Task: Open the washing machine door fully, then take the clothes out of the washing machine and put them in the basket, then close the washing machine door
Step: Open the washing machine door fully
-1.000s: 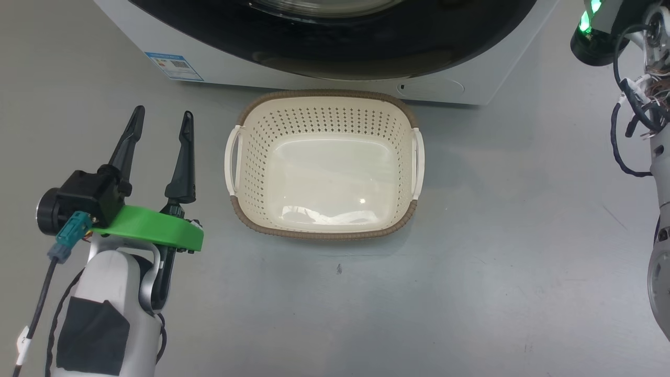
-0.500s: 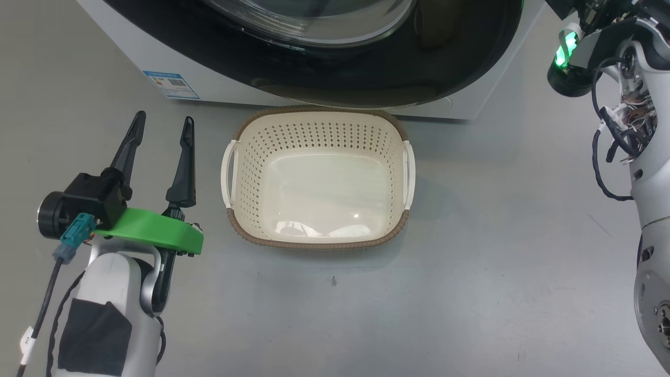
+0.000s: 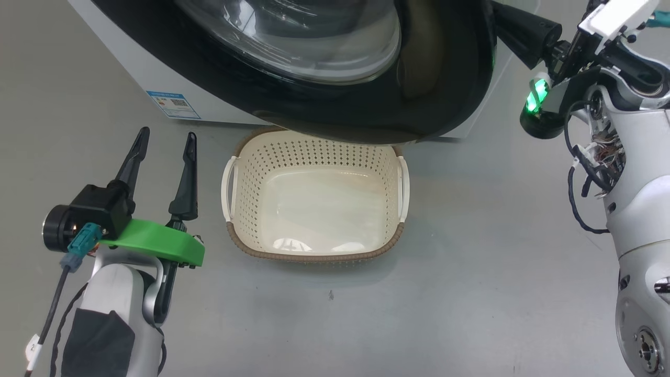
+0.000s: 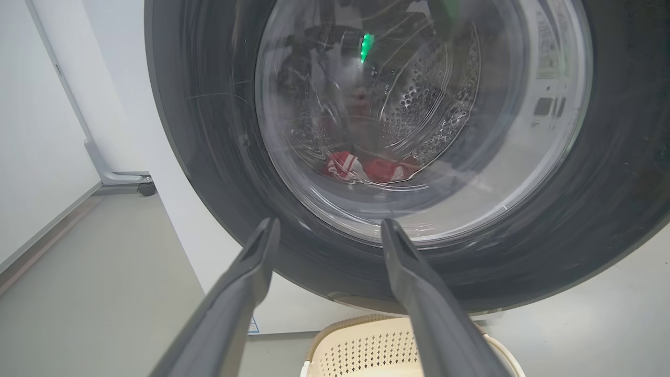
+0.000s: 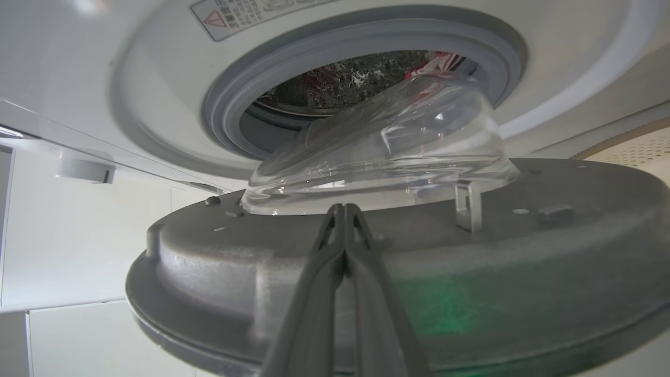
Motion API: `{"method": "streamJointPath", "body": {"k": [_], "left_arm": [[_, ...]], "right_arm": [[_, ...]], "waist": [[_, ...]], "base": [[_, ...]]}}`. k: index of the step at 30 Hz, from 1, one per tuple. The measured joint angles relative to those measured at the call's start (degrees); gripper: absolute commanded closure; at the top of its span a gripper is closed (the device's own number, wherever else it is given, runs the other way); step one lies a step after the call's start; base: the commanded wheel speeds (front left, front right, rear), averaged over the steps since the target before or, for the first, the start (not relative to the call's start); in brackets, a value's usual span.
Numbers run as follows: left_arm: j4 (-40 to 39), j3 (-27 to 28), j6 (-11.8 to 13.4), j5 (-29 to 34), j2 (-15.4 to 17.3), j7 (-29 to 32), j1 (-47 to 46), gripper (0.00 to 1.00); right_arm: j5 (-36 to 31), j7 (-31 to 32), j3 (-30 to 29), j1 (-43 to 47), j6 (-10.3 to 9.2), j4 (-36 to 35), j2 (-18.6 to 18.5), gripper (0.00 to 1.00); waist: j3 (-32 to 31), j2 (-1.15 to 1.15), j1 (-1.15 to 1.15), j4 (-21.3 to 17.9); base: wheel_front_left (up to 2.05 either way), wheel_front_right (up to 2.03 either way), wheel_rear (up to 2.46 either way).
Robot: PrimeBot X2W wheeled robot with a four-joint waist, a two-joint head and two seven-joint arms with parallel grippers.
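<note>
Washing machine door part-open above basket, right pincer closed behind it

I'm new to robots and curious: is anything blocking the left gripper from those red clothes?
Yes. The partly open washing machine door hangs between the left gripper and the clothes, seen through its glass. It overhangs the basket too.

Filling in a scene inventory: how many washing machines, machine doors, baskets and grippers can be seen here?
White front-loading washing machine: 1
Round glossy black door: 1
Cream perforated plastic basket: 1
Dark two-fingered grippers: 2 (left gripper, right gripper)
Total: 5
</note>
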Motion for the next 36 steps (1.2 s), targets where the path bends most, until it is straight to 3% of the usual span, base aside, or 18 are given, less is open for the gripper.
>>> {"method": "streamJointPath", "body": {"k": [23,36], "left_arm": [[2.63,-0.3,-0.42,1.0,-0.09,0.0,2.31,0.0],[4.28,-0.49,-0.42,1.12,-0.16,0.0,3.94,0.0]], "right_arm": [[1.65,5.59,3.93,9.89,0.53,-1.36,2.29,1.0],[3.11,9.26,8.11,15.74,0.53,-5.65,2.66,1.0]], "waist": [[-4.68,0.0,0.0,0.67],[-7.02,0.0,0.0,2.38]], "base": [[0.0,0.0,0.0],[0.0,0.0,0.0]]}}
